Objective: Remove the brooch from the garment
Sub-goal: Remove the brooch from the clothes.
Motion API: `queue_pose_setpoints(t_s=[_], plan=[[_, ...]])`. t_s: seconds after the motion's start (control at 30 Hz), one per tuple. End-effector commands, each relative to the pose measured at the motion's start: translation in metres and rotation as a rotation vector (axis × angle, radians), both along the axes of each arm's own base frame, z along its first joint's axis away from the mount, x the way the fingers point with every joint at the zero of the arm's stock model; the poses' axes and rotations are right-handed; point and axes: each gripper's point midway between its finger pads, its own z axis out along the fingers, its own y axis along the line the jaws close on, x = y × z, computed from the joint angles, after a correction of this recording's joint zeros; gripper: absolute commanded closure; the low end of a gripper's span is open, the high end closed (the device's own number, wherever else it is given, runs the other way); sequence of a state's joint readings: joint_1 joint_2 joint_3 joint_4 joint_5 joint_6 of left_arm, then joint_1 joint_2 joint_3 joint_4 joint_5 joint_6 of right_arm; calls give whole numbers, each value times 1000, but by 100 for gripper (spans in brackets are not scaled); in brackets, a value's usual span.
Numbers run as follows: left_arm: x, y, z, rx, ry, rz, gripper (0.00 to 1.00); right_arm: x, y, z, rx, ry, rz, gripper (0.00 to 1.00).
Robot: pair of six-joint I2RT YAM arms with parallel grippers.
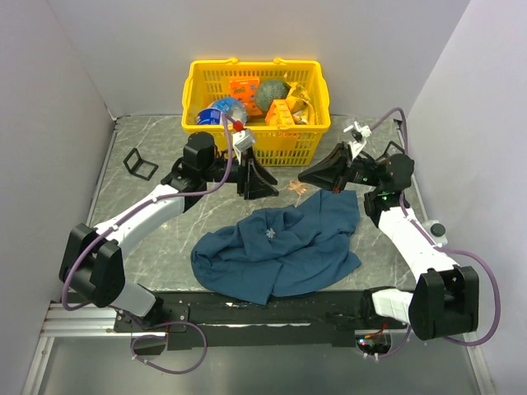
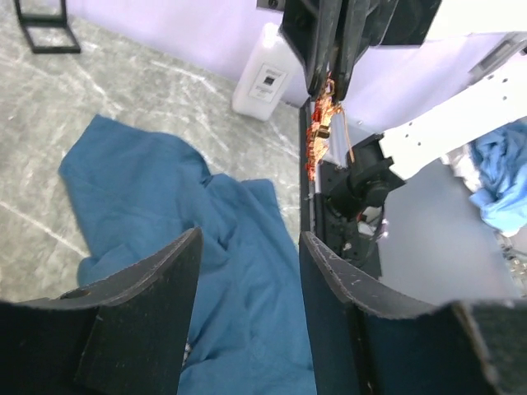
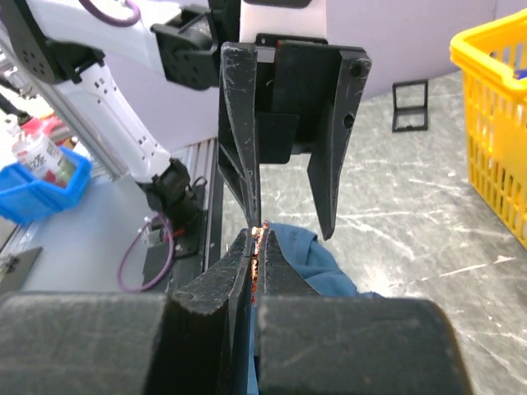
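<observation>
Grey marble-look tabletop point(image 1: 169, 251) with plain pale walls point(image 1: 247, 33) boxing it in on three sides, that's basically the whole room. The right claw point(image 3: 254, 237) has its fingers pressed tight together and is pinching the brooch point(image 2: 319, 123), the little orange-red trinket, right at the tips. So it dangles just under that claw, off the cloth. The left claw point(image 2: 249, 239) sits right across from it, pointing at it with its fingers about half open, tips near the right claw's tips. The garment point(image 1: 280, 247), a crumpled teal-blue heap, lies on the stone below and to the near side of both claws, with one corner reaching up under the right claw. Behind the left claw there's a yellow basket point(image 1: 296, 140) full of odds and ends against the back wall, and off to that claw's left is a small black stand point(image 1: 140, 163). From the left wrist view, a white bottle point(image 2: 265, 78) stands on the tabletop a bit past the right claw.
</observation>
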State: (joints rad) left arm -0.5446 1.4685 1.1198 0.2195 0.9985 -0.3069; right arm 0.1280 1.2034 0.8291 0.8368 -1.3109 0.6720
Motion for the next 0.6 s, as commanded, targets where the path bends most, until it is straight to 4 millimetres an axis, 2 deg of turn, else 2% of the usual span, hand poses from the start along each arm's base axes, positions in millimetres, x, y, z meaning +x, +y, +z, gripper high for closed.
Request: queue_pose_setpoints(t_s=[0.0,0.03,0.23,0.57], plan=[[-14,0,30,-92,-15,-58,44,-4,-4,21,101,-53,-58,100],[-14,-1,37,-117,-33,-63,45,-3,-3,20,113,-42,-72,100],[-17,-5,45,-151,7,-94,46,-5,3,13,96,-43,-66,100],[-20,-20,29,-108,32,-126,47,-5,4,14,95,-46,-60,100]])
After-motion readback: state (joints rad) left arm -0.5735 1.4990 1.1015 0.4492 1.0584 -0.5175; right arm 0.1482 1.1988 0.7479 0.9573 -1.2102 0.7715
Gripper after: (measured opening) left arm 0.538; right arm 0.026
